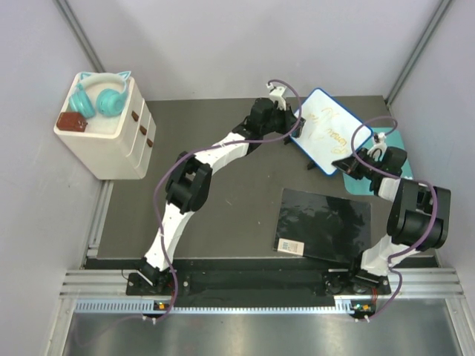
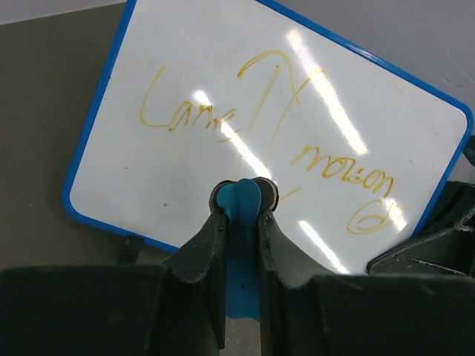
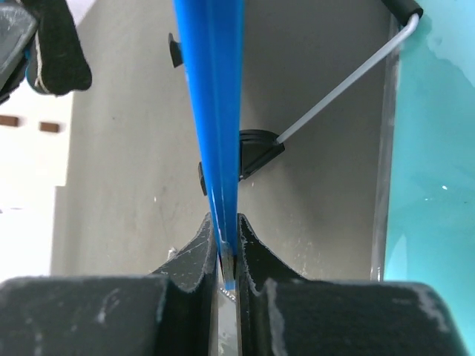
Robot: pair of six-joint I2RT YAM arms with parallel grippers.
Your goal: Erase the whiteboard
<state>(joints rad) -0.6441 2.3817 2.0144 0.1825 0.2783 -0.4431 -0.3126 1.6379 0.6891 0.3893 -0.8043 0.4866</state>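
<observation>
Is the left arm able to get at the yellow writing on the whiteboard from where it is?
Probably yes. The left gripper, shut on a blue piece, faces the whiteboard with nothing between them, and the right gripper clamps its rim.

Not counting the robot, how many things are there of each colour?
Teal: 2, headphones, mat
White: 2, whiteboard, drawer box
Black: 1, sheet
Brown: 1, pouch
Blue: 1, eraser
Total: 7

Bright, even overhead light; streaky glare on the whiteboard (image 2: 267,141); soft close foreground.
</observation>
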